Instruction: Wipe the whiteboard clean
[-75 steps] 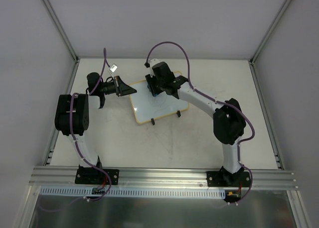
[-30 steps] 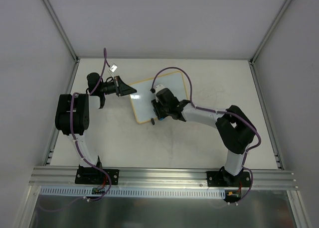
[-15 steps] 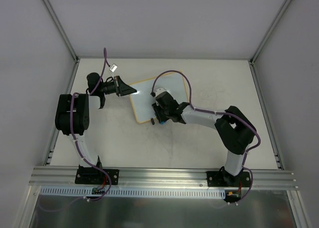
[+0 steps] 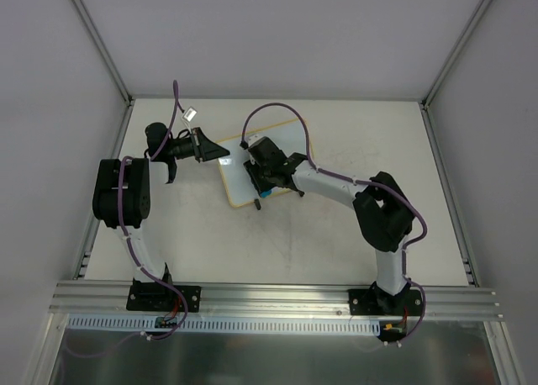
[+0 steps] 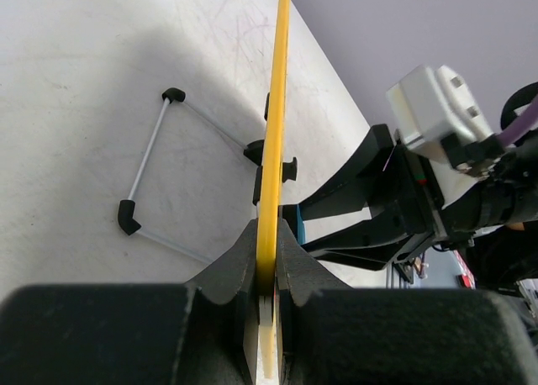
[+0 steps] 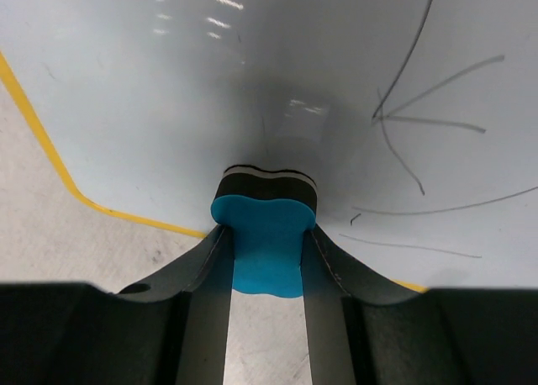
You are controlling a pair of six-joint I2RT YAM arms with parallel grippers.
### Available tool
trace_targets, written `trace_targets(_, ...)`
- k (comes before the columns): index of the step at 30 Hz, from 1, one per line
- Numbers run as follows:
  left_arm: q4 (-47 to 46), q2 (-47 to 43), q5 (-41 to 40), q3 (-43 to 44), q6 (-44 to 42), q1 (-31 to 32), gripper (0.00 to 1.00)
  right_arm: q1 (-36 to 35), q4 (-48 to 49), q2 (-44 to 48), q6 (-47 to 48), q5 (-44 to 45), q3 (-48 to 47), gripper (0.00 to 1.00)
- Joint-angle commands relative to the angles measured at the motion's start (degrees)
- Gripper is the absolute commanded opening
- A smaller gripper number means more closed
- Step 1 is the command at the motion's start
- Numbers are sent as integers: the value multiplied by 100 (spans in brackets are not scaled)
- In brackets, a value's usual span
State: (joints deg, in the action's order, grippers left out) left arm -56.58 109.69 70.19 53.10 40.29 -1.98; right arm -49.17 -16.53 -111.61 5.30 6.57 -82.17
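The whiteboard [image 4: 238, 183], white with a pale-yellow frame and two black clip feet, sits at the middle of the table. My left gripper [image 4: 215, 153] is shut on its left corner; the left wrist view shows the yellow frame edge [image 5: 274, 108] pinched between my fingers [image 5: 267, 234]. My right gripper [image 4: 260, 180] is shut on a blue eraser [image 6: 265, 213], whose dark felt presses on the board's surface [image 6: 168, 82] near the yellow near edge. Thin dark scribble lines [image 6: 420, 124] lie just right of the eraser.
A thin wire stand with black ends [image 5: 151, 162] shows under the board. A small white camera sits on the left arm's wrist. Enclosure walls ring the table, and an aluminium rail [image 4: 277, 297] runs along its near edge.
My right gripper swept the eraser from the board's far edge down to its near edge, then back up and left a little. The left gripper has kept its hold on the board's corner.
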Motion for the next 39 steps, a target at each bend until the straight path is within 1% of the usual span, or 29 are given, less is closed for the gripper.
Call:
trace_targets(1, -266, -132, 73, -19, -30, 31, 0, 48, 239, -273, 138, 90, -510, 0)
trace_targets(4, -275, -115, 73, -19, -30, 48, 0, 48, 195, -344, 173, 90, -765, 0)
trace_targets(9, -275, -149, 73, -28, -39, 66, 0, 56, 115, -484, 278, 354, -1222, 0)
trace_targets(17, -275, -176, 82, -54, -65, 66, 0, 197, -8, -809, 463, 538, -2126, 0)
trace_targets(24, -275, -167, 100, -54, -65, 66, 0, 583, -87, -836, 349, 187, -2532, 0)
trace_targets(30, -292, -202, 109, -80, -83, 75, 0, 742, -87, -827, 340, -32, -2471, 0)
trace_targets(35, -310, -229, 91, -90, -101, 75, 0, 716, -69, -678, 261, -77, -1962, 0)
trace_targets(39, -310, -194, 91, -63, -57, 83, 0, 654, 62, -520, 252, 107, -1478, 0)
